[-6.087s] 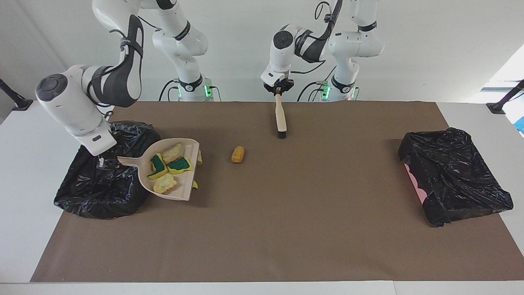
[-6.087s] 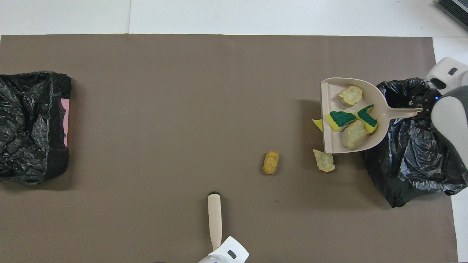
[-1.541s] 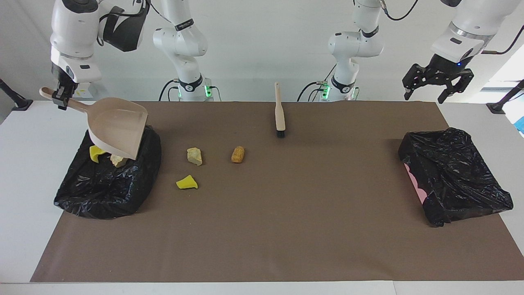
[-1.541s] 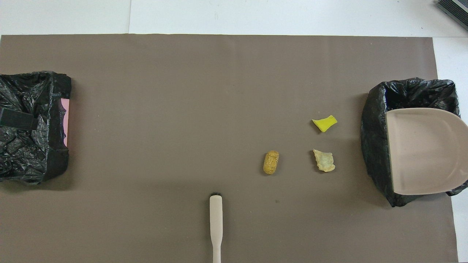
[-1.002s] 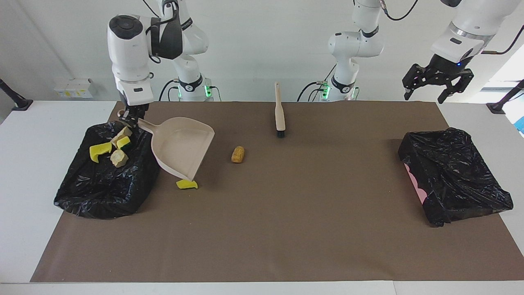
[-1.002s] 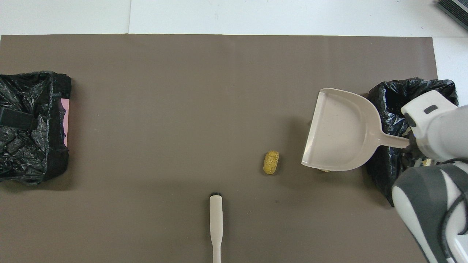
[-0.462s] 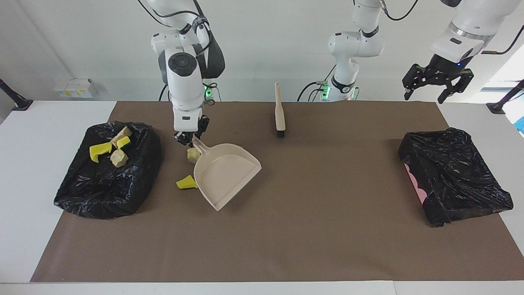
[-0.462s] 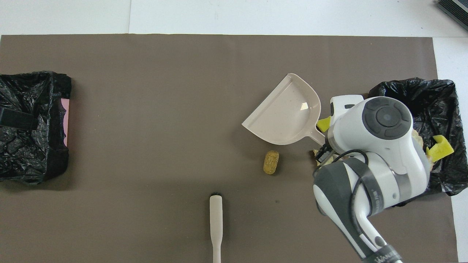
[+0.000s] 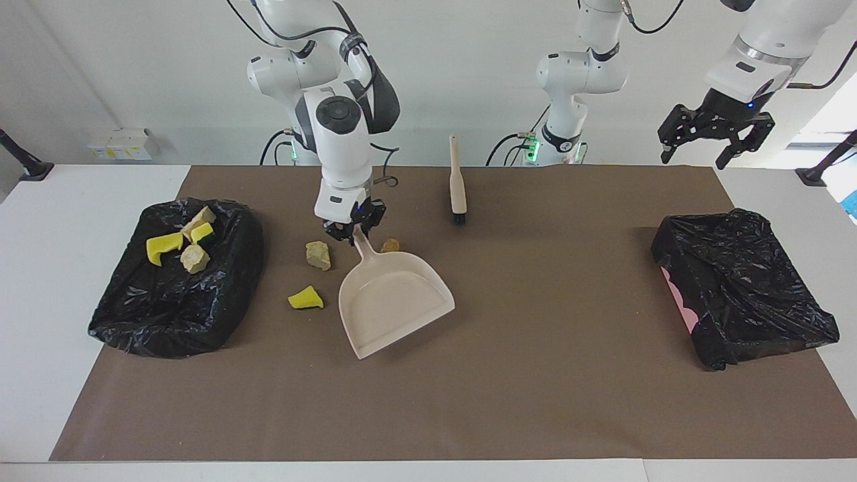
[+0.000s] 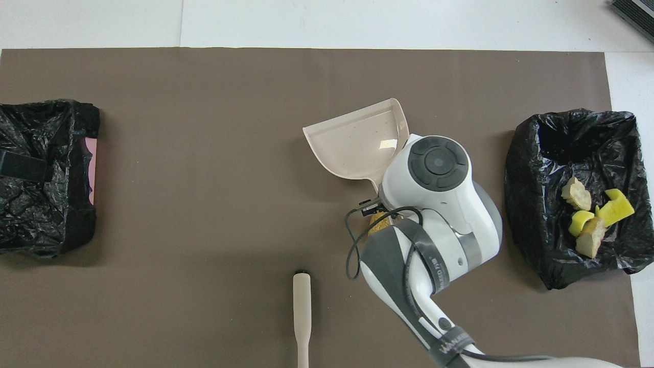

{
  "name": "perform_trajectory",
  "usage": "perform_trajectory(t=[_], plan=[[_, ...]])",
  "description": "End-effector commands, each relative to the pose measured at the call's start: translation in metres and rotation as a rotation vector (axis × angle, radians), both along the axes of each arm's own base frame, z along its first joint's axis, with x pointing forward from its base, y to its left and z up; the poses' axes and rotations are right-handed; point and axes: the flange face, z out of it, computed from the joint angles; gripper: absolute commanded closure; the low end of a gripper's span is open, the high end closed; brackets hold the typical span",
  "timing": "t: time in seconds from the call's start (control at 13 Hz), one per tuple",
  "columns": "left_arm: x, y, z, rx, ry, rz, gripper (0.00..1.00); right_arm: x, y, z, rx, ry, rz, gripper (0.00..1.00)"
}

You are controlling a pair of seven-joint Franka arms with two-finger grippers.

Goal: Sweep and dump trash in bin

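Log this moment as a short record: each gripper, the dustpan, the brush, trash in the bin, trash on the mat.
right gripper: shut on the dustpan handle, pan empty
left gripper: open, waiting above the left arm's end of the table
brush: lying on the mat, unheld
bin: at the right arm's end, four scraps inside
loose on mat: beige chunk, yellow piece, orange lump beside the dustpan handle

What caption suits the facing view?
Right gripper holds beige plastic dustpan beside three loose scraps on the brown mat.
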Motion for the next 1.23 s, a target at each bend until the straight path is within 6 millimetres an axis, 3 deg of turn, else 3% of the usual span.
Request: perform_trajectory(t=[0.0, 0.31, 0.39, 0.46, 0.54, 0.62, 0.77, 0.92, 1.16], plan=[[-0.007, 0.0, 0.002, -0.004, 0.005, 0.008, 0.0, 0.022, 0.045, -0.016, 0.018, 0.007, -0.152, 1.0], [-0.007, 0.0, 0.002, -0.004, 0.005, 0.008, 0.0, 0.041, 0.124, -0.044, 0.05, 0.024, -0.294, 1.0], [-0.007, 0.0, 0.002, -0.004, 0.005, 0.008, 0.0, 0.043, 0.138, -0.053, 0.056, 0.018, -0.332, 1.0], [-0.007, 0.0, 0.002, -0.004, 0.005, 0.008, 0.0, 0.045, 0.14, -0.055, 0.06, 0.015, -0.355, 1.0], [-0.007, 0.0, 0.002, -0.004, 0.005, 0.008, 0.0, 0.044, 0.139, -0.056, 0.06, 0.019, -0.353, 0.73], [-0.007, 0.0, 0.002, -0.004, 0.005, 0.008, 0.0, 0.042, 0.14, -0.053, 0.056, 0.011, -0.345, 0.01], [-0.007, 0.0, 0.002, -0.004, 0.005, 0.008, 0.0, 0.032, 0.145, -0.036, 0.127, 0.039, -0.36, 0.0], [-0.007, 0.0, 0.002, -0.004, 0.005, 0.008, 0.0, 0.01, 0.152, -0.02, 0.156, 0.092, -0.371, 0.0], [-0.007, 0.0, 0.002, -0.004, 0.005, 0.008, 0.0, -0.048, 0.154, -0.011, 0.11, 0.148, -0.391, 0.0]])
